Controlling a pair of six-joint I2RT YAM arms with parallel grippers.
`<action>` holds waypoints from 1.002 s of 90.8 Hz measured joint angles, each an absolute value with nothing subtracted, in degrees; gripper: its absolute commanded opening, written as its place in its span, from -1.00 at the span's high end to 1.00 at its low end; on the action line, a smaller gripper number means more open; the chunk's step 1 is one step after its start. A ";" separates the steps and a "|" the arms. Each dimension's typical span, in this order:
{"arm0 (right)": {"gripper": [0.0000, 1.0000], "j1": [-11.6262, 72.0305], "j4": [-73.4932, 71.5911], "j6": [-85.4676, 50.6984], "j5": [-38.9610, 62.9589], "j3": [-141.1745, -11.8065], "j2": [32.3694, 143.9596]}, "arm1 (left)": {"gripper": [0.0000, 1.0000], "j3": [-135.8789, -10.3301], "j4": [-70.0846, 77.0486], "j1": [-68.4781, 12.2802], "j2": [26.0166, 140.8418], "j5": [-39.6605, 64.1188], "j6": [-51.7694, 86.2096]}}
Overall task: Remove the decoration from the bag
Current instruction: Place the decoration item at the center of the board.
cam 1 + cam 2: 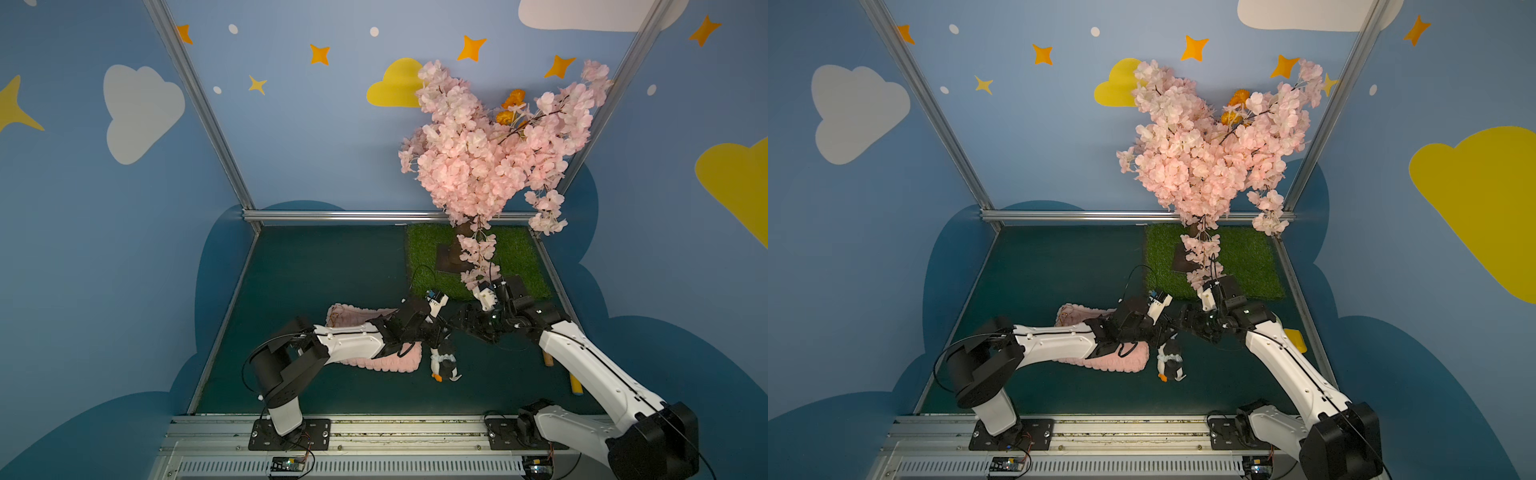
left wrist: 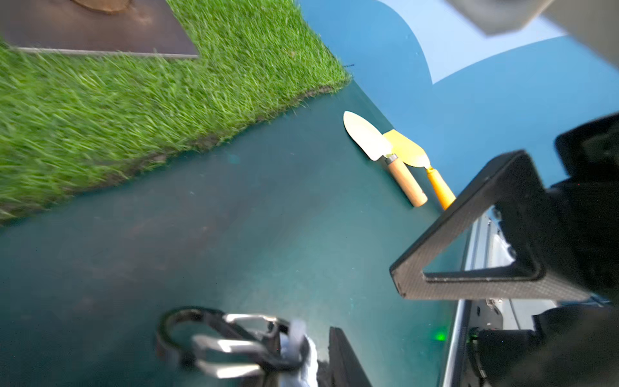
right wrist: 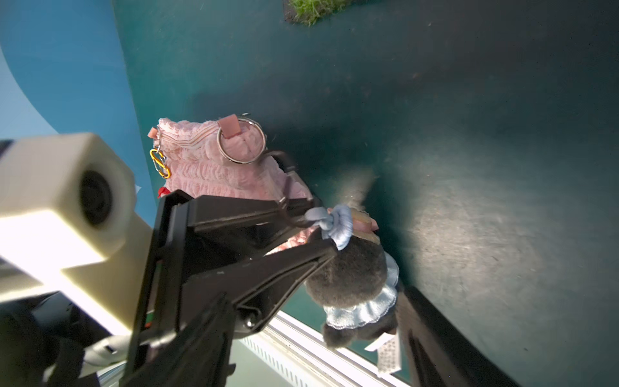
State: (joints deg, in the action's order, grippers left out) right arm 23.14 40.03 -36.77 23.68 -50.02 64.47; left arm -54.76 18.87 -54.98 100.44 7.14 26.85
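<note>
The pink puffy bag (image 1: 374, 362) (image 1: 1121, 362) lies flat on the green floor, partly under my left arm. In the right wrist view the bag (image 3: 201, 164) carries a metal ring (image 3: 241, 140). The decoration (image 1: 444, 368) (image 1: 1169, 365) is a dark plush penguin with a pale blue ruffle, just off the bag's right end. Its blue loop (image 3: 336, 224) and black clasp (image 2: 234, 338) sit at my left gripper's (image 1: 436, 341) (image 2: 308, 362) tips, whose fingers (image 3: 268, 268) stand slightly apart. My right gripper (image 1: 467, 326) (image 3: 311, 348) is open, above and beside the plush (image 3: 348, 271).
A pink blossom tree (image 1: 478, 158) stands on a grass mat (image 1: 519, 257) at the back right. Two trowels (image 2: 368, 137) (image 2: 407, 150) lie by the right wall. A small yellow clip (image 3: 160, 163) hangs from the bag's far corner. A metal rail (image 1: 374, 428) runs along the front.
</note>
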 measured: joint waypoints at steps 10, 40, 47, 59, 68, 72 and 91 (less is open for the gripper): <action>-0.66 22.61 42.44 -34.96 22.24 -51.05 64.36 | 0.12 -54.85 17.04 -55.29 100.51 8.12 26.28; -0.79 23.16 46.30 -29.10 20.29 -54.08 64.40 | -0.41 -56.21 3.64 -53.69 95.39 11.16 23.51; -0.82 24.67 45.47 -27.92 20.08 -54.43 64.38 | -0.47 -56.82 -0.34 -52.23 91.50 13.85 22.02; -0.85 29.21 43.22 -26.24 19.20 -54.46 64.82 | -0.58 -57.60 -8.54 -47.46 84.05 18.81 16.71; -0.86 33.19 41.47 -24.53 17.91 -55.68 66.83 | -0.68 -57.67 -15.90 -40.88 79.24 21.41 10.72; -0.86 35.05 40.66 -23.51 17.21 -56.88 68.25 | -0.71 -57.69 -19.14 -37.85 77.78 22.02 8.12; -0.86 43.38 38.33 -13.89 13.93 -67.42 79.07 | -0.93 -58.30 -31.73 -22.65 75.33 22.48 -2.44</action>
State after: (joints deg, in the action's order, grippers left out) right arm 43.38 38.33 -13.89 13.93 -67.42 79.07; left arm -58.30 -31.73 -22.65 75.33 22.48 -2.44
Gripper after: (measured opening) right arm 0.931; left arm 0.940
